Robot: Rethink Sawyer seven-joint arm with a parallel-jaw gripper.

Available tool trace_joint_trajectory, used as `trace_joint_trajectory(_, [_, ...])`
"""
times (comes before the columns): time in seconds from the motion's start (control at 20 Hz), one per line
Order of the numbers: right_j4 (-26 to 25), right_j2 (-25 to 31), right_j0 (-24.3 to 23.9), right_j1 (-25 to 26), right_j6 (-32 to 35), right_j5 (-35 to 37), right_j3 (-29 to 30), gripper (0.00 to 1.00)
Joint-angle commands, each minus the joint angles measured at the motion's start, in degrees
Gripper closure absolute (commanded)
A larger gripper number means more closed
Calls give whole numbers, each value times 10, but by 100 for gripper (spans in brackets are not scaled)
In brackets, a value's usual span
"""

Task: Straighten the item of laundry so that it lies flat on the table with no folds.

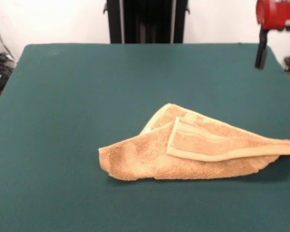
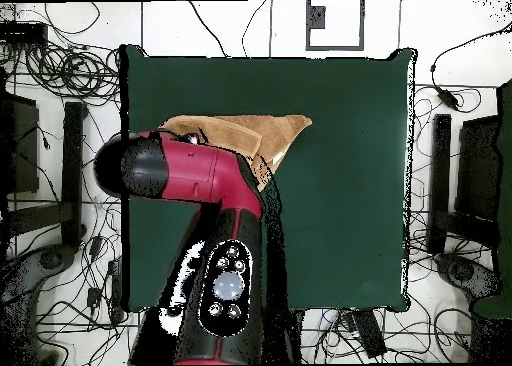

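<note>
The golden-tan towel (image 1: pixel 193 150) lies folded on the dark green table (image 1: pixel 87 96), right of centre and towards the near edge in the front view. One hemmed corner with a woven band is folded back over the top, and its right tip reaches the picture's edge. A bit of white tag (image 1: pixel 146 130) peeks out at its left fold. My gripper (image 1: pixel 278 55) hangs at the top right, raised above the towel, with its two black fingers apart and nothing between them. In the overhead view the red arm (image 2: pixel 190 172) covers part of the towel (image 2: pixel 250 132) and hides the gripper.
The black pedestal (image 1: pixel 146 19) stands behind the table's far edge. Cables (image 2: pixel 60 62) and dark stands (image 2: pixel 70 172) lie on the floor round the table (image 2: pixel 340 182). The table's left half in the front view holds nothing but cloth.
</note>
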Motion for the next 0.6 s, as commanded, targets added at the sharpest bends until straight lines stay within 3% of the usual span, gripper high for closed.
trace_joint_trajectory(0.05, [26, 23, -9, -4, 147, 77, 23, 0])
trace_joint_trajectory(0.6, [23, 62, -45, 13, 112, 5, 46, 0])
